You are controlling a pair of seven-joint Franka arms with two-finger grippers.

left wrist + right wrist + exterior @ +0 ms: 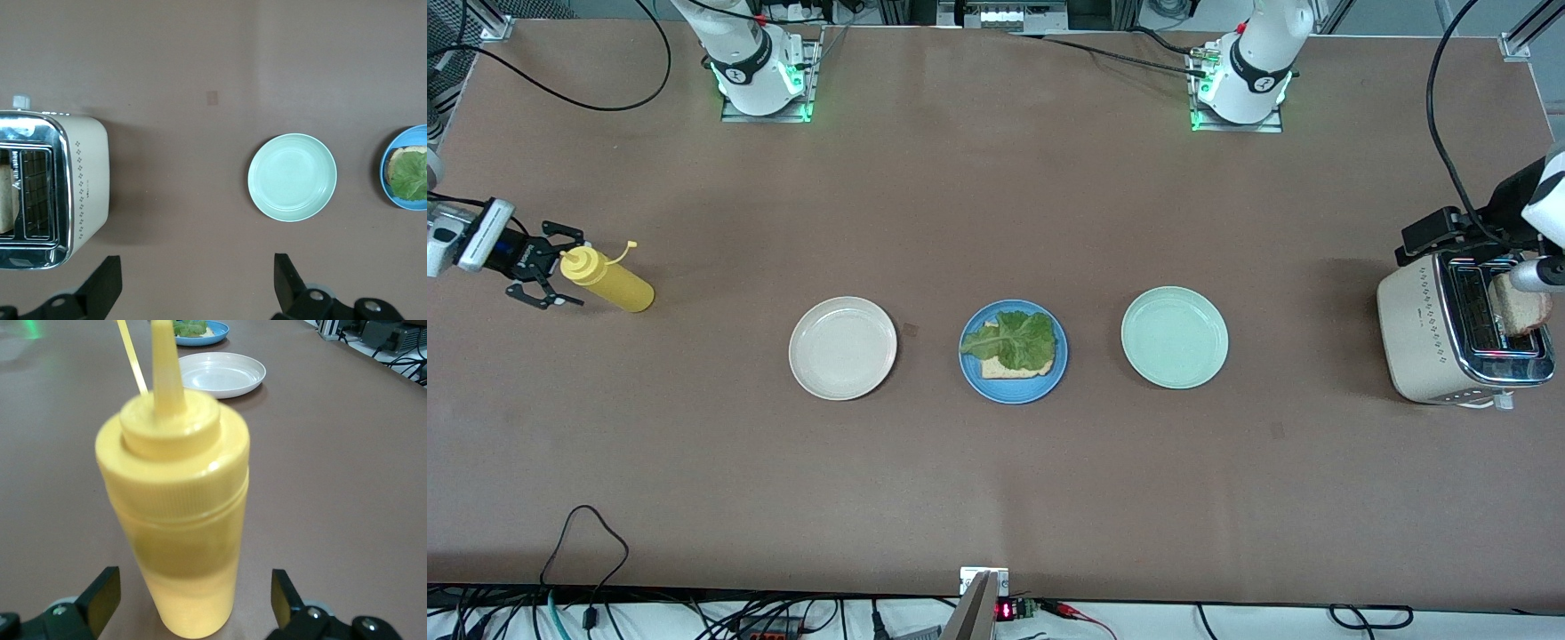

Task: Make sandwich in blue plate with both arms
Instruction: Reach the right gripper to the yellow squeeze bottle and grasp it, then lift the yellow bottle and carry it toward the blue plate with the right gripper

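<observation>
Right end effector spread wide at the right arm's end of the desk, level with the yellow squeeze bottle, fingers either side of its cap end, gripping nothing yet. Left end effector likewise released, up in the air over the cream toaster at the left arm's end of the desk, holding nothing.

Half-built sandwich sitting in the blue plate, middle of the row of three: one bread slice flat on the plate, lettuce leaf draped over it, no top slice yet. Cream plate toward the right arm's end, pale green plate toward the left arm's end, both bare. Second bread slice standing in the toaster slot, upper edge poking out.

Probably light and rigid if toasted, but crumbly: best pinched gently across its thin faces at the exposed upper edge, lifted straight up to clear the slot wires. Possibly warm. Lettuce soft and limp, liable to slide or fold if nudged, so top slice better lowered flat than pushed across. Bottle body smooth, soft-walled and round: best taken around the middle, firmly enough to stop slipping, lightly enough not to squirt; looks partly filled, so moderate weight.
</observation>
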